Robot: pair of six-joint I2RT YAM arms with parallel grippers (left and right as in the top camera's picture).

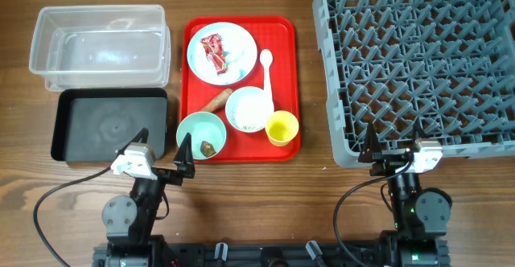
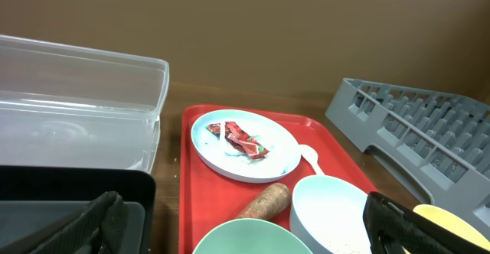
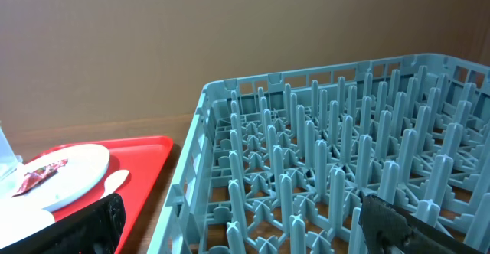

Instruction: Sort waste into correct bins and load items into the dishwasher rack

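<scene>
On the red tray (image 1: 283, 58): one pale blue plate (image 1: 241, 46) carrying one red strip (image 1: 215, 50), two bowls (pale blue bowl (image 1: 247, 108); mint-green bowl (image 1: 193, 129) with one brown lump (image 1: 208, 148)), one yellow cup (image 1: 282, 127), one white spoon (image 1: 266, 74), one carrot-like stick (image 1: 216, 101). Two bins to its left: clear tub (image 1: 100, 10) behind black tray (image 1: 109, 124); one rack (image 1: 418, 66) to the right. Left gripper (image 1: 162, 148) and right gripper (image 1: 396, 148): jaws wide apart, holding nothing.

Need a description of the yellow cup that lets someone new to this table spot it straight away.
Find the red tray in the middle of the table, just left of the big grey rack. The cup stands in the tray's corner nearest the robot on the rack side, right beside the blue bowl. It is the only yellow thing and the smallest dish there.
</scene>
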